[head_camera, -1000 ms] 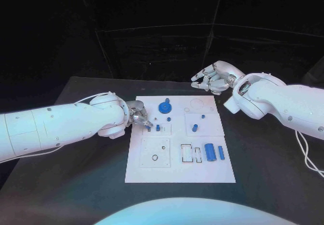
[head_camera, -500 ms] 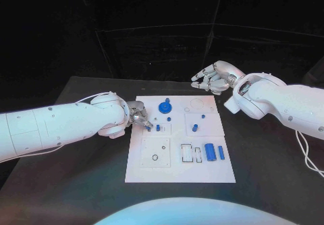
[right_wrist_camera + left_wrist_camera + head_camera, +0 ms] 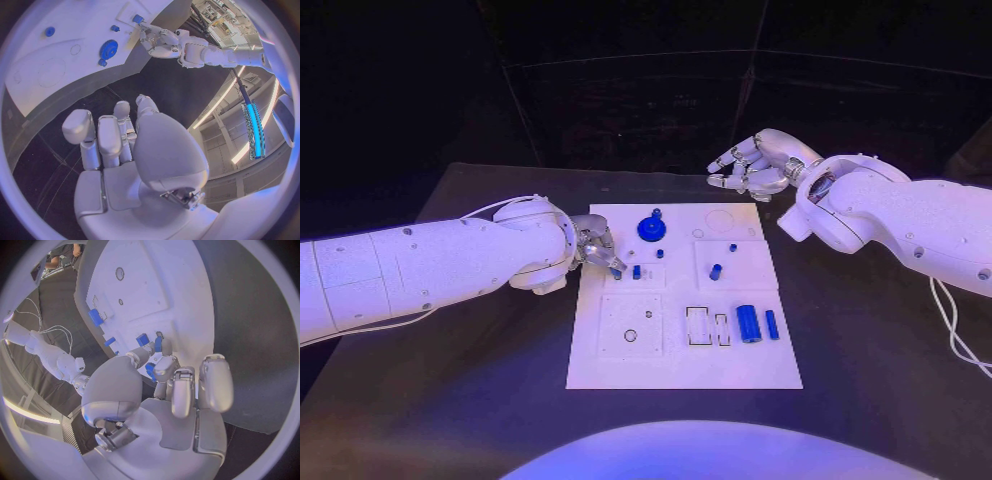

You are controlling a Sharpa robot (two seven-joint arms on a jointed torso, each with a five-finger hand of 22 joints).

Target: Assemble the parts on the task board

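Observation:
The white task board [image 3: 678, 355] lies in the middle of the black table. My left hand [image 3: 597, 248] is at the board's left edge and pinches a small blue part [image 3: 616, 272] between thumb and finger, low over the board; the left wrist view shows that part [image 3: 150, 371] in the pinch. Two short blue pegs [image 3: 636, 271] [image 3: 659, 254] stand just beside it. My right hand [image 3: 753, 166] hovers beyond the board's far right corner, fingers loosely bent and apart, holding nothing. In the right wrist view the hand [image 3: 115, 137] is seen beside the board [image 3: 56, 70].
A blue gear [image 3: 651, 228] sits near the board's far edge, with small blue pegs [image 3: 715, 270] right of it. Two blue cylinders [image 3: 750, 322] [image 3: 772, 322] lie on the board's right side by rectangular slots. A square recess with holes [image 3: 633, 325] is at the near left.

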